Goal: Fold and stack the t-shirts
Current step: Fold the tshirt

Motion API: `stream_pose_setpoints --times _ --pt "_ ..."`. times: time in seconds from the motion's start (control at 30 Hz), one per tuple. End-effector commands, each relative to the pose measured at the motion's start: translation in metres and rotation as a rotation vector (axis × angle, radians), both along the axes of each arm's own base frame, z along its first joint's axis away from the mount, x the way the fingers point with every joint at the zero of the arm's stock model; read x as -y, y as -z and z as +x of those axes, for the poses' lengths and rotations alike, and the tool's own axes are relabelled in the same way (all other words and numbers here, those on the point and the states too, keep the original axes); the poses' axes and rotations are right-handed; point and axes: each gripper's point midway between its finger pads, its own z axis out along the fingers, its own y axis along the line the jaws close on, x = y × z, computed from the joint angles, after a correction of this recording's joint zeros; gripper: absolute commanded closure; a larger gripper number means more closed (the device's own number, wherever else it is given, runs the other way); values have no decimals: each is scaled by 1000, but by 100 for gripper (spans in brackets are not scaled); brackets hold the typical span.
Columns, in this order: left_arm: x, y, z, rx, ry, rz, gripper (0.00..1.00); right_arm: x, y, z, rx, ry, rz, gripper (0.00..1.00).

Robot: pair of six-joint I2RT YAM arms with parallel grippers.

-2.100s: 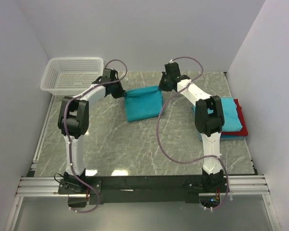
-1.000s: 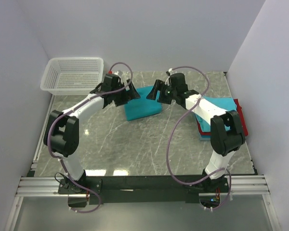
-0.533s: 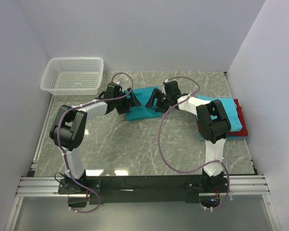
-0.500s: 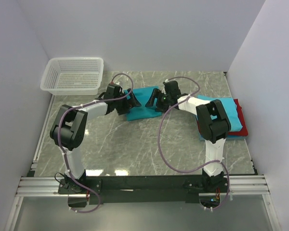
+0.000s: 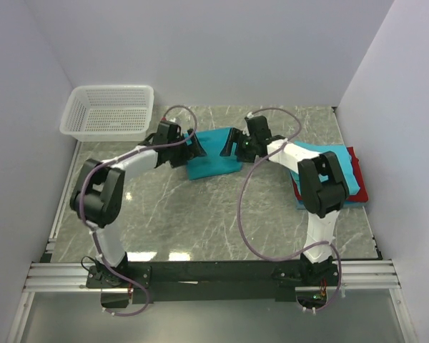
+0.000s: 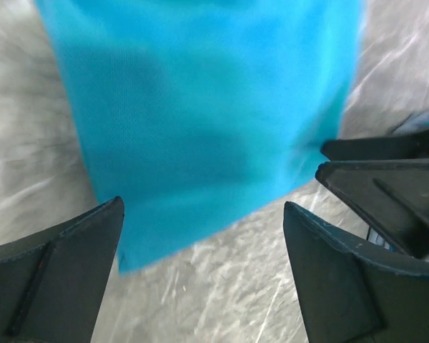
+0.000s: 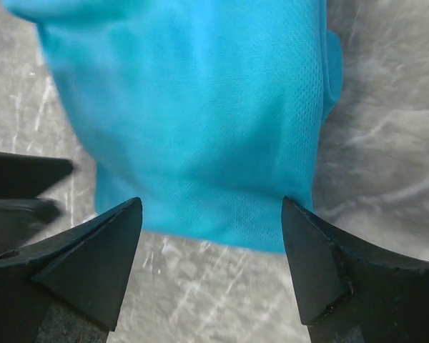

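Note:
A teal t-shirt [image 5: 213, 161] folded into a rectangle lies flat at the middle back of the table. My left gripper [image 5: 194, 145] hangs open over its left edge and my right gripper [image 5: 232, 143] hangs open over its right edge, the two facing each other. In the left wrist view the shirt [image 6: 200, 114] fills the top, its near edge between my open gripper [image 6: 202, 214]. The right wrist view shows the same shirt [image 7: 200, 121] beyond the open gripper [image 7: 211, 214]. A stack of folded t-shirts [image 5: 341, 166], teal on top with red [image 5: 359, 189] under it, lies at the right.
A white mesh basket [image 5: 107, 111] stands at the back left corner. White walls close in the back and both sides. The right arm's fingers [image 6: 393, 179] show at the right of the left wrist view, and the left arm's fingers [image 7: 21, 193] at the left of the right wrist view.
Both grippers opened and moved from the shirt's far corners to hang over its sides, then drew slightly apart. The shirt lies flat and let go.

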Motion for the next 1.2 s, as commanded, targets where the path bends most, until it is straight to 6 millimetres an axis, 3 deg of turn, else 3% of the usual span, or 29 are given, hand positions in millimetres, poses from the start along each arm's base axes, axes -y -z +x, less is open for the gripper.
stream_pose_setpoints --times 0.0,0.07,0.1,0.17,0.2,0.23,0.27,0.3,0.37,0.4,0.43,0.53,0.57,0.6,0.77,0.93,1.17 --pt "-18 -125 14 288 -76 44 1 11 -72 13 197 -15 -53 15" --pt "-29 -150 7 336 -103 67 0 15 -78 12 218 -11 -68 15" --pt "-36 -174 -2 381 -119 60 1 18 -76 13 226 -10 -86 15" --pt "-50 -190 -11 417 -157 85 1 26 -76 22 240 6 -150 15" --pt "-61 -213 -20 471 -192 82 1 27 -75 25 246 7 -171 15" --pt "-66 -215 -26 485 -205 85 1 30 -69 29 239 8 -194 15" --pt "-72 -221 -31 503 -222 80 1 29 -76 37 267 -4 -211 15" --pt "-81 -240 -42 553 -247 67 1 29 -68 41 255 -12 -230 15" --pt "-89 -242 -52 564 -272 63 0 29 -65 47 255 -19 -250 15" --pt "-95 -252 -61 591 -291 52 1 28 -70 54 274 -29 -258 15" --pt "-100 -253 -64 596 -314 54 0 29 -58 56 249 -32 -281 15" --pt "-112 -243 -74 576 -362 65 1 30 -45 67 226 -43 -320 14" --pt "-115 -239 -76 560 -378 66 0 26 -49 70 235 -53 -320 14" --pt "-118 -240 -79 561 -386 64 1 26 -37 72 212 -65 -328 14" --pt "-119 -222 -86 533 -411 31 1 17 -16 75 167 -97 -347 15" --pt "-118 -191 -96 473 -406 17 1 8 11 68 111 -142 -399 16" --pt "-112 -155 -110 405 -357 11 0 -2 29 59 66 -178 -465 23"
